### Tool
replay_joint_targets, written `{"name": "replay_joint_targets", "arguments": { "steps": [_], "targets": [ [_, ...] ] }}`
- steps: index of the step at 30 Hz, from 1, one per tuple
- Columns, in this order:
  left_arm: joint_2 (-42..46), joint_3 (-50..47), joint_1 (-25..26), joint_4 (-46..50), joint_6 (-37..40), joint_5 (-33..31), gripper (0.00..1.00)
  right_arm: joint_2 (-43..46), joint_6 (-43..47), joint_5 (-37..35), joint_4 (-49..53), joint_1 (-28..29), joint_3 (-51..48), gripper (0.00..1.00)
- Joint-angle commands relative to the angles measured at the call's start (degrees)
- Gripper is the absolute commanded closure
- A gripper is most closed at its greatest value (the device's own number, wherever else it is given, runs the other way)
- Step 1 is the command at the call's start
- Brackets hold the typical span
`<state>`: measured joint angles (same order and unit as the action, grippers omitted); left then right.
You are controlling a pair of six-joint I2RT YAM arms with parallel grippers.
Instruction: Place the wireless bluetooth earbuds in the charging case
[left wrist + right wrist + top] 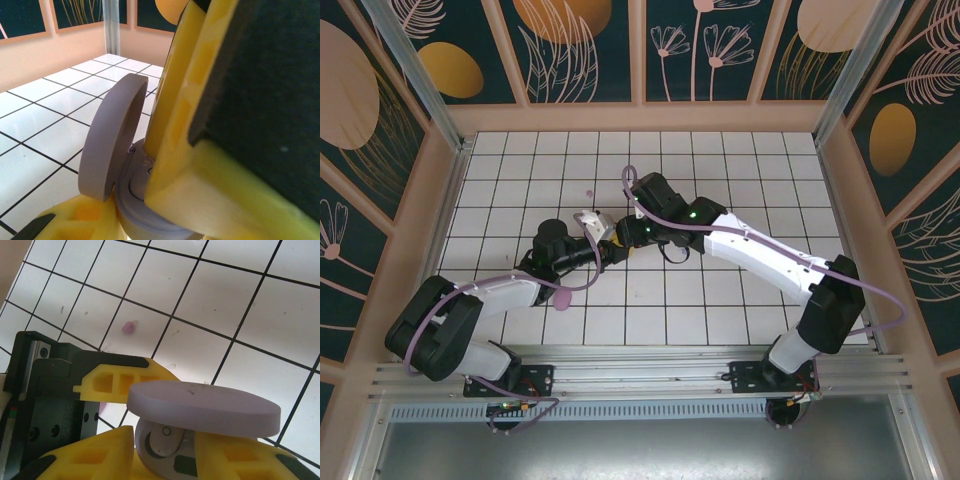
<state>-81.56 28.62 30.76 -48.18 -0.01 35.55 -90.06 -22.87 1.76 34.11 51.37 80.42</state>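
Something pinkish and tiny lies on a white tile of the table (pixel 740 160). It is at about eleven o'clock from the spot where the two grippers meet, and apart from both. In the right wrist view the pinkish thing sits on bare tile at roughly ten o'clock from the case lid (pixel 202 407).

The charging case (pixel 142 222) (lavender, its lid swung open) is at that meeting spot mid-table. In the left wrist view the lid (pixel 107 145) stands up at about eleven o'clock from the base. A yellow finger (pixel 167 90) comes down into the mouth between lid and base.

The left gripper (pixel 601 243) reaches in from eight o'clock. Its lower finger (pixel 85 220) lies against the underside of the base, and it looks clenched on the charging case.

The right gripper (pixel 624 235) comes in from three o'clock. In its own wrist view its two yellow fingers (pixel 90 455) stand close together on either side of the pale rounded inside of the base, just under the lid. Whether they are pinching anything I cannot tell. One finger of the left gripper (pixel 117 382) shows at nine o'clock, just beside the lid.
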Motion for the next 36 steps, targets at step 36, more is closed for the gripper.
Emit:
{"name": "replay_joint_targets", "arguments": {
  "steps": [36],
  "targets": [
    [1.4,0.0,0.2,3.9,-3.1,-1.9,1.00,21.4,-21.0,15.4,-12.2,-27.6,-32.3,0.62]
  ]
}}
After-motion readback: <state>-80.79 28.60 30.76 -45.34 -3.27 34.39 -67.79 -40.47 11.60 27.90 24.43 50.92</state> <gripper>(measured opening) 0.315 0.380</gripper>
